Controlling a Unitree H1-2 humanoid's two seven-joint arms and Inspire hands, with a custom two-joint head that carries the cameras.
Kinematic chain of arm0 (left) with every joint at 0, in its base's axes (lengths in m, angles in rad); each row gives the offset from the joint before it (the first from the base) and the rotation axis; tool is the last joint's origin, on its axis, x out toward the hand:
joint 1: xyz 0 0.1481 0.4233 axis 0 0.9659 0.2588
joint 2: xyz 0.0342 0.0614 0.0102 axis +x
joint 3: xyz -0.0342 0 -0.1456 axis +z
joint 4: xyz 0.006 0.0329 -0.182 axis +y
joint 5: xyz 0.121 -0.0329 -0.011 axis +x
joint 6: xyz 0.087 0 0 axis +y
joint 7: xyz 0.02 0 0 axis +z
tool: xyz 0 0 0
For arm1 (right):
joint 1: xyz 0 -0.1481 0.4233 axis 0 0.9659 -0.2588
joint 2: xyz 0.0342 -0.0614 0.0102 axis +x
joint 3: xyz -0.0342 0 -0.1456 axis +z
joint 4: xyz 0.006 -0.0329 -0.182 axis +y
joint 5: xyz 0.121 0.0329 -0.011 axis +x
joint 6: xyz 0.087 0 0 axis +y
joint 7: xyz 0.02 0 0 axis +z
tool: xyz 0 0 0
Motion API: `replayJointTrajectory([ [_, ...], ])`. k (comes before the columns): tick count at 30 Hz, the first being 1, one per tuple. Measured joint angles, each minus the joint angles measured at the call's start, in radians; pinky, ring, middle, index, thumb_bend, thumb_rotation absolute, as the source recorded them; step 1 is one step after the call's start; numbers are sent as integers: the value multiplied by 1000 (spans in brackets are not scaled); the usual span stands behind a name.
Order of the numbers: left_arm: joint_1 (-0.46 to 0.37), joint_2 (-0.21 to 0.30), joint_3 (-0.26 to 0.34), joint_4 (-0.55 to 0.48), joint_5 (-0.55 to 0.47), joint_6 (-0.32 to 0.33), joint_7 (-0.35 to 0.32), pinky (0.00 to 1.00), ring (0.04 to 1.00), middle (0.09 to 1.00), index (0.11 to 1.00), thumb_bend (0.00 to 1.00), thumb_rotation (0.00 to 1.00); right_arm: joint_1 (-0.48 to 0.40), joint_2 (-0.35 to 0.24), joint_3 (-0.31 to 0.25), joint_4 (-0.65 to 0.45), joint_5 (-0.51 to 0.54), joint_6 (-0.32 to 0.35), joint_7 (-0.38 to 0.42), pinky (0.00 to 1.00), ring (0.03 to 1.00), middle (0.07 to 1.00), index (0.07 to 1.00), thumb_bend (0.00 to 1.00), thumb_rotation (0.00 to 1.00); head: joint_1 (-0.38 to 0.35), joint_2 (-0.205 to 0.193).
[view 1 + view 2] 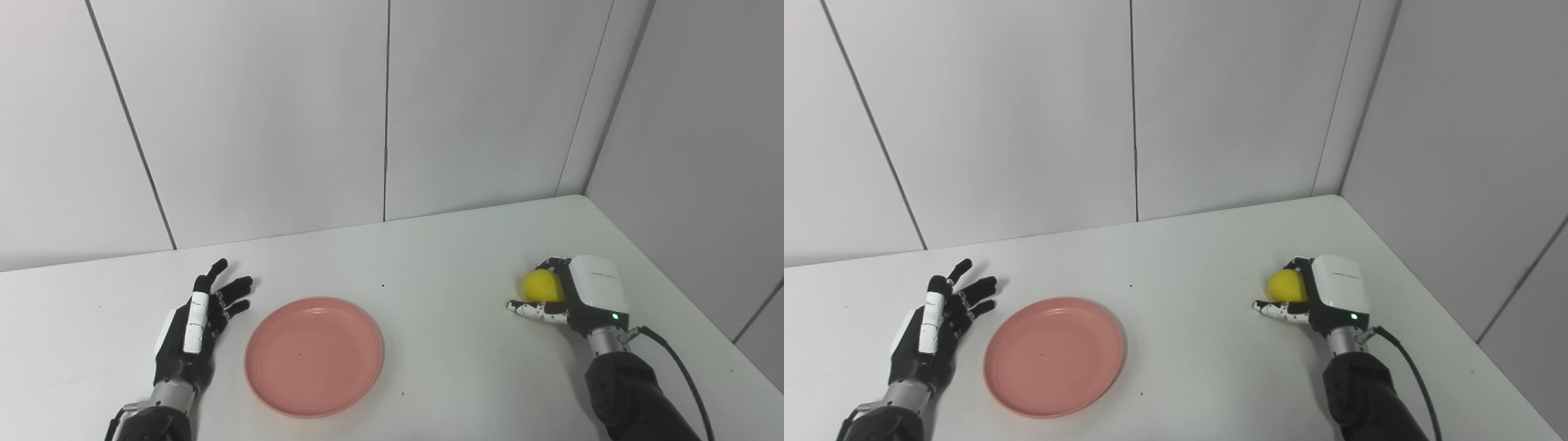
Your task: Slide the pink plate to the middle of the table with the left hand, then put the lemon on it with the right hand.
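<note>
In the left eye view, the left hand [195, 323] is seen with fingers spread and nothing held — the pink plate [314, 356] lies just to its right on the white table [441, 257], apart from it. The lemon [541, 285] is wrapped by the fingers of the right hand [576, 295], low at the table.

In the right eye view, the lemon is shown cupped inside the right hand — the thumb [1274, 310] is stretched beneath it.
</note>
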Motion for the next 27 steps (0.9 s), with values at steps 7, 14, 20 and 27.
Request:
replayJointTrajectory([
  [7,6,0,0,-6,0,1,0,799,805,737,905,892,920,-10,-10,23,39,29,-1,-31,155,212,279,337,598,396,2,6],
  [14,10,-1,0,-20,-1,15,0,777,792,736,896,901,912,-16,-19,36,54,57,-1,-38,154,214,282,343,557,514,9,17],
  [20,18,-1,-1,-35,-1,24,0,790,800,742,908,886,921,-19,-28,45,62,84,-4,-40,154,213,278,339,560,483,18,14],
  [27,21,0,-4,-51,2,44,0,775,794,743,897,887,924,-15,-40,64,32,91,-3,-24,178,236,305,432,577,482,15,15],
])
